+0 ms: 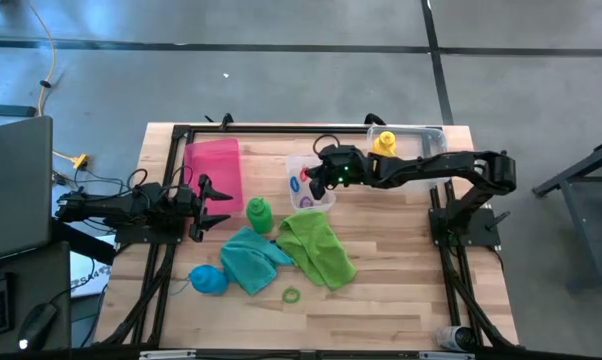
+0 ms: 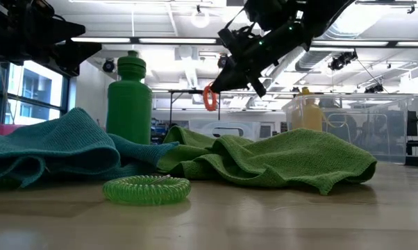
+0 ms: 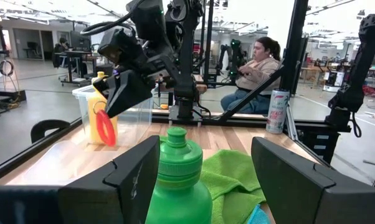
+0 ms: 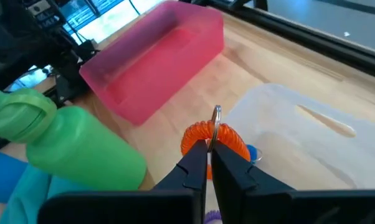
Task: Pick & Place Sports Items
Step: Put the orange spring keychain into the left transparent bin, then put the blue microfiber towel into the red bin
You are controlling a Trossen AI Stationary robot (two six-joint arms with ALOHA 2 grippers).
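A: What is held at this moment?

B: An orange ring (image 4: 213, 140) is pinched between the closed fingers of the right gripper (image 4: 209, 149), and it is carried above the small clear box (image 1: 299, 166) at the middle of the table. Other small rings are seen inside that box already.

A: And the left gripper (image 1: 213, 206)?

B: It is held with its fingers spread, nothing between them, just left of the green bottle (image 1: 259, 212), which stands upright.

A: What can be counted as done?

B: The yellow bottle (image 1: 384, 144) is seen standing in the large clear box (image 1: 427, 133) at the far right.

A: What is left?

B: Much, it is judged. The teal towel (image 1: 249, 257), the lime towel (image 1: 317, 247), the blue bottle (image 1: 208, 280) and a green ring (image 1: 291, 295) are still lying on the table's near part. The pink tray (image 1: 215, 165) is seen at the far left, bare.
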